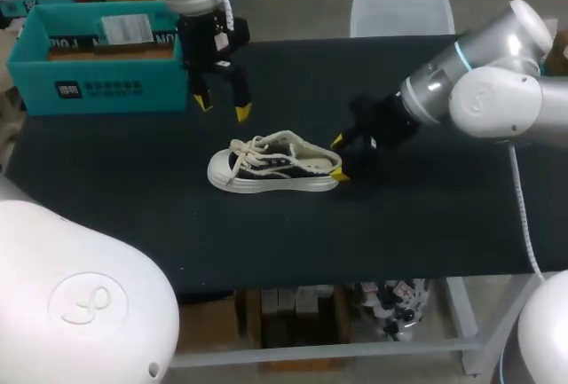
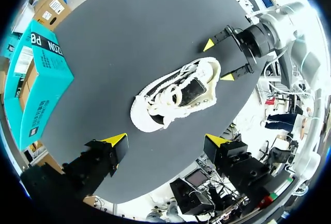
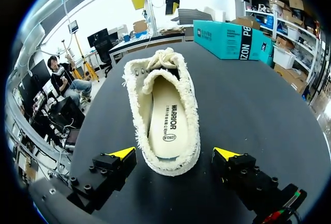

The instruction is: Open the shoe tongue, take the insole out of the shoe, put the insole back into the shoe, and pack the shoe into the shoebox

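**Resting on the counter (image 1: 417,233): one shoe (image 1: 273,169), insole inside, heel between spread jaws**

1. Shoe: low canvas type with a pale frayed upper and dark side panels. It stands upright on its sole near the middle of the counter, toe toward my left and heel toward my right. The laces lie bunched over the tongue.
2. Insole (image 3: 168,120): cream, lying flat inside the shoe and visible through the opening in the right wrist view.
3. Shoebox (image 1: 93,65): teal, at the far left of the counter, well apart from the shoe.
4. Right gripper (image 1: 338,158): low at the heel with its jaws spread. One yellow tip sits on each side of the heel, and neither is seen to touch it.
5. Left gripper (image 1: 222,107): raised over the counter beyond the shoe, near the shoebox's corner, jaws spread.
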Robot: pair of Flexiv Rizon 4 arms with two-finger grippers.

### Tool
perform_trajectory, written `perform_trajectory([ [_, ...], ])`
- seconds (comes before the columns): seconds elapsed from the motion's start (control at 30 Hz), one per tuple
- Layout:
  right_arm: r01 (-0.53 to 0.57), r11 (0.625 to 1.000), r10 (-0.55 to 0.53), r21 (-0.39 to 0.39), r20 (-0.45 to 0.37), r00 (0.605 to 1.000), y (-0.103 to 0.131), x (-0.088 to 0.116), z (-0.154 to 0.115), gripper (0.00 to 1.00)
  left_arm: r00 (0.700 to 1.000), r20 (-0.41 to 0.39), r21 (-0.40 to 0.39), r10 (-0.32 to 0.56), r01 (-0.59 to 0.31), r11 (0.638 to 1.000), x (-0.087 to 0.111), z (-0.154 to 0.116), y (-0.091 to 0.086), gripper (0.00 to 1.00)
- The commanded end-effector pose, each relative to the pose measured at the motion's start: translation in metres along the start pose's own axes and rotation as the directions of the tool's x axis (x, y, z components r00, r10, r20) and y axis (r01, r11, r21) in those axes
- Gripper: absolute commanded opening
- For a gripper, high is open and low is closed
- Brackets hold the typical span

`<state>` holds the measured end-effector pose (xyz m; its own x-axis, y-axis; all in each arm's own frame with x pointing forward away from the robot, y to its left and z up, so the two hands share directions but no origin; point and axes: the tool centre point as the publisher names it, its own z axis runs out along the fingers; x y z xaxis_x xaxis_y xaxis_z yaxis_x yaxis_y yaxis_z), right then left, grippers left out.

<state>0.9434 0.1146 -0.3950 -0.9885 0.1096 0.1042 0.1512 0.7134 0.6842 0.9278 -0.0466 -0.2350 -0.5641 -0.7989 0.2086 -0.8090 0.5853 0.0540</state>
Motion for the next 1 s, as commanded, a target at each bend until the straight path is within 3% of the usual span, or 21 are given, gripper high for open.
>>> perform_trajectory([
  [0.03, -0.006, 1.000, 0.006, -0.013, 0.000, 1.000, -0.005, -0.002, 0.003, 1.00, 0.999, 0.028, 0.014, -0.021, 0.020, 1.000, 0.010, 0.002, 0.001, 1.00],
  [0.3, -0.026, 0.999, 0.025, -0.028, -0.008, 1.000, -0.007, 0.000, 0.013, 1.00, 0.998, 0.051, 0.025, -0.039, 0.038, 0.999, 0.019, 0.007, -0.004, 1.00],
  [0.7, -0.067, 0.996, 0.067, -0.058, -0.013, 0.998, -0.009, 0.005, 0.028, 1.00, 0.986, 0.076, 0.067, -0.145, 0.140, 0.988, 0.014, 0.013, -0.010, 1.00],
  [1.0, -0.069, 0.994, 0.065, -0.084, -0.041, 0.997, -0.008, 0.003, 0.041, 1.00, 0.984, 0.068, 0.058, -0.164, 0.161, 0.985, 0.011, 0.019, -0.014, 1.00],
])
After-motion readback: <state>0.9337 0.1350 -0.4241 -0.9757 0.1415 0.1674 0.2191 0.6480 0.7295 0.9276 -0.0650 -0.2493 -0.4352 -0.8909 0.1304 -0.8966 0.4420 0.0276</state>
